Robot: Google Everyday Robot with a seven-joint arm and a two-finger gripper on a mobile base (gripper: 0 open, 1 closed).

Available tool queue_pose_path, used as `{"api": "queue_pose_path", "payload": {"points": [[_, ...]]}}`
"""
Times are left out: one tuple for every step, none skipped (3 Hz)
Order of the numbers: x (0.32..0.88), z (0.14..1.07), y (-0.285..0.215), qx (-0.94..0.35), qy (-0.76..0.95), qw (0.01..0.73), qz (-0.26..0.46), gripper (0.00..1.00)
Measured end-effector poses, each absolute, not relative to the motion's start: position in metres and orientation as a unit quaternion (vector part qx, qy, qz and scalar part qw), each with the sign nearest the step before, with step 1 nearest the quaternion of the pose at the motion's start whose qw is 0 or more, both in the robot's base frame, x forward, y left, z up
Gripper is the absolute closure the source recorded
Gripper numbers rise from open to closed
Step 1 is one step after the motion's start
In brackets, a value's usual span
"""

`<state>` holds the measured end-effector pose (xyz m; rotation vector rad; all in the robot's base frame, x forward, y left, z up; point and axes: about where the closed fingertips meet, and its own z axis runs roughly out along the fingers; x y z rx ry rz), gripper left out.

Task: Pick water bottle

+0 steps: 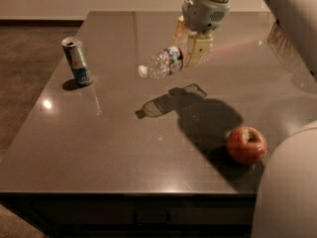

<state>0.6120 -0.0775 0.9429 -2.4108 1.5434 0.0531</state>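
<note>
Camera view shows the pincer (pixel 189 46) hanging over the far middle of the counter (pixel 124 148), clenched on the base end of the water bottle (pixel 166 62). One pale finger (pixel 199 49) lies against the bottle's near side, and the other sits behind it, partly hidden. The bottle lies almost level in the grip, tilted slightly downward toward its white cap (pixel 142 71), which points to the left of the picture. Its coloured label band sits just beside the finger. The bottle is in the air: its shadow (pixel 161 104) falls on the counter well below and apart from it, so nothing of it touches the surface.

Farther out, a silver-blue drink can (pixel 77 61) stands upright near the left edge, well apart from the bottle. A red apple (pixel 246 145) rests near the right front, close to the robot's rounded body (pixel 290 192).

Judged from this, the pick is essentially done: the grasp is made and the bottle is off the counter. What seems left is only to keep the hold secure, since the grip is at one end and the long neck side overhangs, which could let the bottle pivot or slip.
</note>
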Motion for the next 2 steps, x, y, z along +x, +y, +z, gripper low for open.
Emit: {"api": "queue_pose_path", "payload": {"points": [[0.608, 0.965, -0.068, -0.833, 0.528, 0.163, 0.024, 1.0], [0.619, 0.965, -0.061, -0.83, 0.527, 0.182, 0.015, 1.0]]}}
